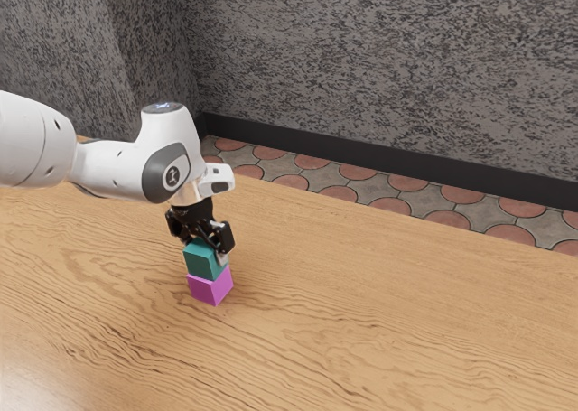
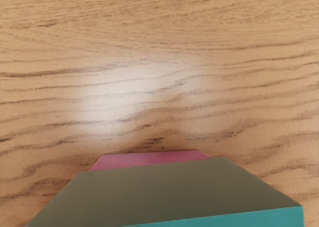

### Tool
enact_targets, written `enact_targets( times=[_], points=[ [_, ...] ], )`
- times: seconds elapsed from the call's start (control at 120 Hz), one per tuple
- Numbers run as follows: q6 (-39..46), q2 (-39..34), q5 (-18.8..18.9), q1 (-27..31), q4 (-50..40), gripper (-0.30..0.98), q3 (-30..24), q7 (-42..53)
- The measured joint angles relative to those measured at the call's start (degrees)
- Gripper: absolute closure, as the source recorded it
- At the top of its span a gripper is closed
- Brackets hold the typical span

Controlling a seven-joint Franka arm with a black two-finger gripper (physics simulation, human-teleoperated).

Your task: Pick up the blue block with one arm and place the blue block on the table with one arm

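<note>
- My jaws point(image 1: 207, 249) at blue block point(image 1: 204, 260), exterior view's lower left; grasping or released, can't tell.
- Pink block point(image 1: 209, 290) directly under blue, on worktop point(image 1: 379, 321).

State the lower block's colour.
The lower block is pinkish purple, seen best in the exterior view.

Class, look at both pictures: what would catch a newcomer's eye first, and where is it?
Probably the teal block just above the pink block, vivid against the wooden table. Next, the white arm reaching in from the exterior view's left, its black end down at the teal block.
</note>
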Motion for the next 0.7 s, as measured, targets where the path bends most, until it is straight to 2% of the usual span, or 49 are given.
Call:
enact_targets(
  times=[0.2,0.533,0.633,0.7],
  points=[
    [0.1,0.0,0.2,-0.1,0.0,0.25,0.0,-0.3],
    [0.1,-0.6,1.4,-0.4,1.1,0.29,0.0,-1.1],
    [0.0,-1.2,2.7,-0.5,3.8,0.30,0.1,-1.3],
    [-0.8,4.1,3.2,-0.3,12.1,0.31,0.0,-1.4]
  ],
)
